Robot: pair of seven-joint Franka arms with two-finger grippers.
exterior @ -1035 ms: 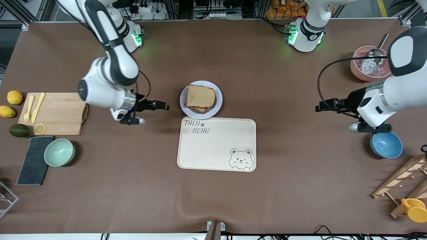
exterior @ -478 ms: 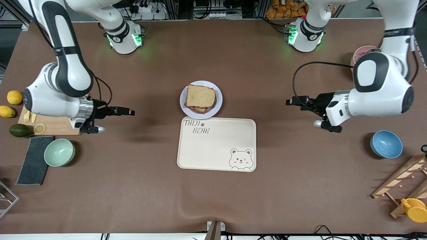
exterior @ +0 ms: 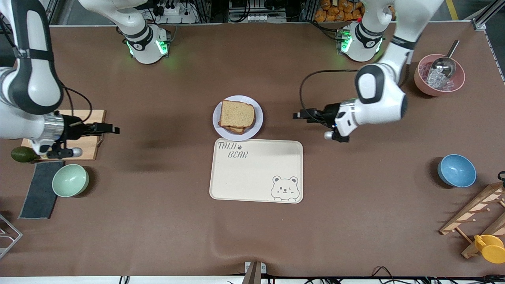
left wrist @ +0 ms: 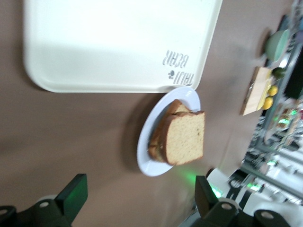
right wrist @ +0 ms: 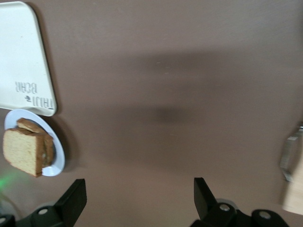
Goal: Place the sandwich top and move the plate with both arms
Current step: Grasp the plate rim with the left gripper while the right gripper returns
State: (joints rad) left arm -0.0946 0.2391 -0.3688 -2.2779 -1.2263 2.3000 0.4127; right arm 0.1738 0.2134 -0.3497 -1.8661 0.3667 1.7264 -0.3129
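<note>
Filling under sandwich top (exterior: 237,114) — hidden

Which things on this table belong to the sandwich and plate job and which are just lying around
Part of the job:
- sandwich top, lying on the stack
- plate under it
- left gripper, jaws open, over bare table
- right gripper, jaws open, by the cutting board

Lying about:
- bear-print tray
- mint-green bowl
- blue bowl
- cutting board
- pink bowl with scoop
</note>
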